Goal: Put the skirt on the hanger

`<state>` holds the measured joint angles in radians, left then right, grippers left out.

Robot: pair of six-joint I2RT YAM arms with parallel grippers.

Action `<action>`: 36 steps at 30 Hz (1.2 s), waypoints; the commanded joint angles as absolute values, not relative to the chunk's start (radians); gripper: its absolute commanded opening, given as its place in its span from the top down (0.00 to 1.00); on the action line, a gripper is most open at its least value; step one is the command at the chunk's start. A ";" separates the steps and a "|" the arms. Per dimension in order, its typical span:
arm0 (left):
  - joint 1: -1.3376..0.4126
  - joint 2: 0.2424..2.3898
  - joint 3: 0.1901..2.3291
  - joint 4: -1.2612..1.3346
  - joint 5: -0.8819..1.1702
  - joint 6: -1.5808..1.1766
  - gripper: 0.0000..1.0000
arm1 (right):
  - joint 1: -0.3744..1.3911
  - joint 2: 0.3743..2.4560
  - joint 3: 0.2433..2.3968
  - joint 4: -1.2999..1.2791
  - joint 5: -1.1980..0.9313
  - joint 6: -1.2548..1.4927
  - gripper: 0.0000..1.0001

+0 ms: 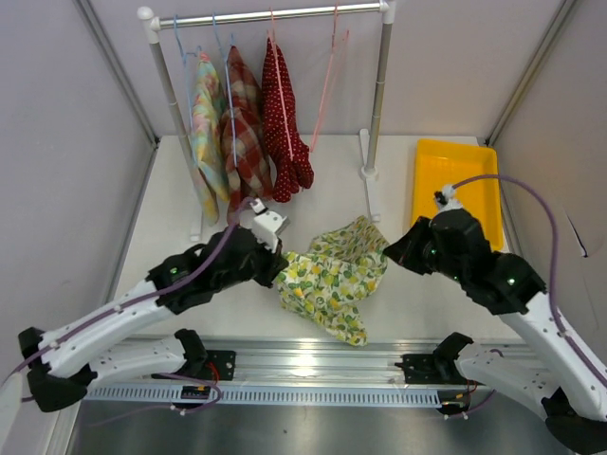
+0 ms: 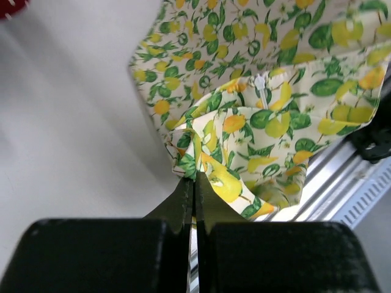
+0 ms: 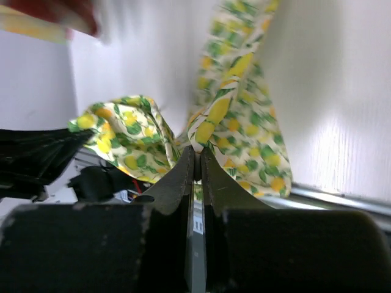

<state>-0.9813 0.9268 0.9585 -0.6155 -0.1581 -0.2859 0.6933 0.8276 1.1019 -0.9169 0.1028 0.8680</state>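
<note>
The skirt is white cloth printed with lemons and green leaves. It hangs between my two grippers near the table's front middle. My left gripper is shut on the skirt's left edge; the left wrist view shows the cloth pinched at the fingertips, a zip visible. My right gripper is shut on the skirt's right edge; the right wrist view shows the cloth rising from the closed tips. An empty pink hanger hangs on the rail at the back.
Three garments hang on the rail: a pastel one, a red plaid one, a red dotted one. The blue hangers at the left hold garments. The rack's right post and a yellow tray stand at back right.
</note>
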 commanded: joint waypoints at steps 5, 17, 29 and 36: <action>-0.979 0.684 1.054 -0.672 -0.117 -0.206 1.00 | 0.689 0.827 1.406 -1.009 0.209 0.691 1.00; -0.979 0.549 1.204 -0.748 -0.104 -0.248 1.00 | 0.689 0.867 1.654 -1.042 0.207 0.641 1.00; -0.713 0.831 1.068 -0.717 -0.100 -0.319 1.00 | 0.462 1.072 1.269 -0.841 -0.060 0.600 1.00; -0.494 0.997 0.922 -0.454 0.120 -0.388 1.00 | 0.302 1.192 1.129 -0.586 -0.207 0.600 1.00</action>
<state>-0.5335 0.9970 0.8970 -0.6163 0.0200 -0.3511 0.3370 1.2030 1.1110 -0.7719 -0.1040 0.6262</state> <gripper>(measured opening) 0.008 0.067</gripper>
